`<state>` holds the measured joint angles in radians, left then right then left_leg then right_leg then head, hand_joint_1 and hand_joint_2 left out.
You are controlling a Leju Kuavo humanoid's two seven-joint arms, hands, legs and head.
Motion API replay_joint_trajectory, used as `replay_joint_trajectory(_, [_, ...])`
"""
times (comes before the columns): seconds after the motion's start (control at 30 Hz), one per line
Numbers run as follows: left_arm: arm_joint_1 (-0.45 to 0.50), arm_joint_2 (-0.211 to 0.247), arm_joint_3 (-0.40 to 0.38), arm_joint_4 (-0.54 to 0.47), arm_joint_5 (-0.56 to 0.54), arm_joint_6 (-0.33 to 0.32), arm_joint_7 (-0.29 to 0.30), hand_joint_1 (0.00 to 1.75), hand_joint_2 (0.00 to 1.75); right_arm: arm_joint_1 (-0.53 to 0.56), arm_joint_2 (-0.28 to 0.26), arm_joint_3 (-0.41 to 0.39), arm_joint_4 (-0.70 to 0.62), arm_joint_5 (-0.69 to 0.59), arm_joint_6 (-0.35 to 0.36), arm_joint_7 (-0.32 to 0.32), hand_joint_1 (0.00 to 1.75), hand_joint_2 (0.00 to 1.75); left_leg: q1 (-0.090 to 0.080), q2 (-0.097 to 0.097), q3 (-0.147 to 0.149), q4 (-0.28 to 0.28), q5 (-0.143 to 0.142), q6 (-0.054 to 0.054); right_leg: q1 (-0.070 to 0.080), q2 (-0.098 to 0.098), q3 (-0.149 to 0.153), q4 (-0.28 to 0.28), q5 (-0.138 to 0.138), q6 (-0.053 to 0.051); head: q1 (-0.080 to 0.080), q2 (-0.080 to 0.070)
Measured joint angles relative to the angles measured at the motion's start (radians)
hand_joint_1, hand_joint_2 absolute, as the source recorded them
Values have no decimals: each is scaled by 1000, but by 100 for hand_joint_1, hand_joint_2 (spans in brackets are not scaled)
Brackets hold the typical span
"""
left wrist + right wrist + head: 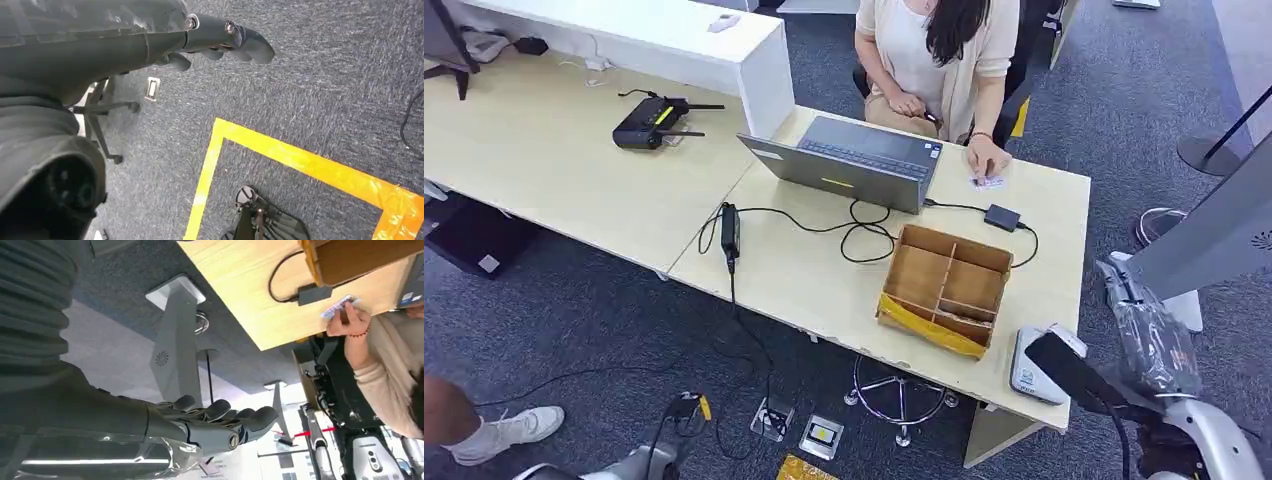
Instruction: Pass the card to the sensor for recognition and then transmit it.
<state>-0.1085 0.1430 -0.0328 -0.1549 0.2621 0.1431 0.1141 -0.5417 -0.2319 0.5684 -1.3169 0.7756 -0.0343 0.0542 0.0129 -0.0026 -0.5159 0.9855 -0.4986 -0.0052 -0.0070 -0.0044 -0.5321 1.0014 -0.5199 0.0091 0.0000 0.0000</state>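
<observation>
Card (989, 182) lying on the far edge of the bench (824, 270), pinned under a seated person's hand (986, 160), just beside the small black sensor (1002, 217) and behind the divided wooden box (944, 288). Laptop (854, 160) standing open nearby. Right robot hand (220, 425) hanging beside the bench, fingers loosely extended, gripping nothing. Left robot hand (220, 40) hanging over blue carpet (310, 85), fingers slightly curled, carrying nothing.
</observation>
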Motion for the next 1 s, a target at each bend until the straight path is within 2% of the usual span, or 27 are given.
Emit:
replay_joint_trajectory(0.43, [-2,-12,0,0,-10,0,-6,0,0,8,116,34,43,53,-53,-12,0,175,0,0,0,0,0,0,0,0,0,1,0,0,0,0])
replay_joint_trajectory(0.53, [-2,-14,0,0,-11,0,-7,0,0,-6,138,39,87,52,-86,-10,0,175,0,0,0,0,0,0,0,0,0,1,0,0,0,0])
replay_joint_trajectory(1.0, [-4,-16,-1,0,-20,-4,-6,0,0,-63,227,43,288,37,-154,-30,0,175,0,0,0,0,0,0,0,0,0,1,0,0,0,0])
